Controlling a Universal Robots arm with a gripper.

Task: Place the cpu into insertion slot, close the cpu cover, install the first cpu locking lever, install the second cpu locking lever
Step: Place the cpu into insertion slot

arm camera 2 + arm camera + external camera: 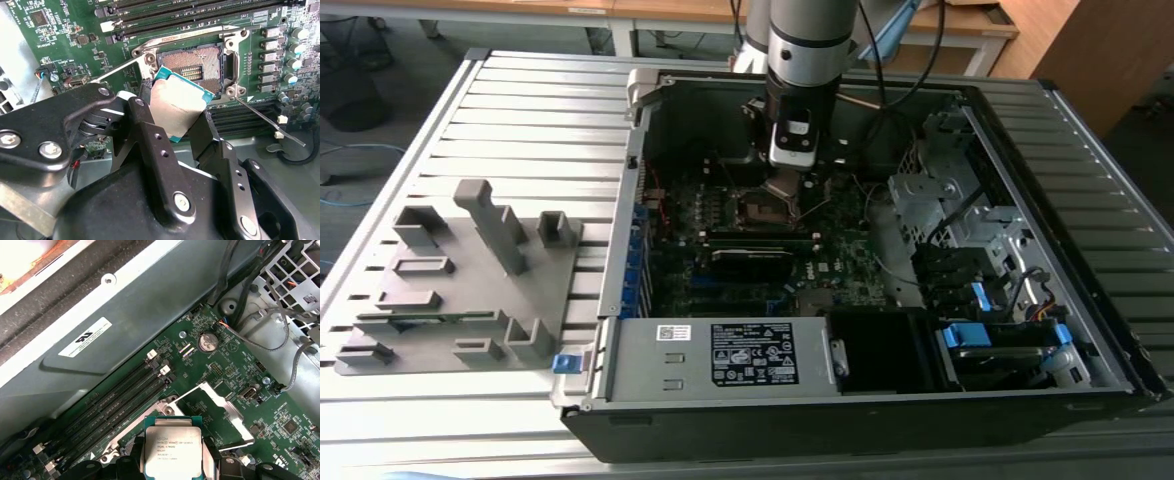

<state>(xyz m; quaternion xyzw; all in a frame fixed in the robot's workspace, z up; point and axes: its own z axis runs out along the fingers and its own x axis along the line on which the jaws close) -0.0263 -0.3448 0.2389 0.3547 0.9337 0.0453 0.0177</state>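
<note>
Fingers: two black fingers [149, 131] are gripping one cpu [176, 106] by its opposite edges.
Cpu: it is hanging tilted just above the one insertion slot [192, 65], not seated.
Cover: one cpu cover [227, 407] is standing open.
Levers: two locking levers [116, 69] are sticking out unlatched, one on each side of the slot.
Arm: one arm [811, 40] is reaching straight down into the open computer case [1067, 300] on the worktop [520, 120].

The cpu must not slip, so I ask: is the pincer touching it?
Touching. In the second wrist view the pincer clamps the cpu, its fingers pressed on opposite edges.
</note>
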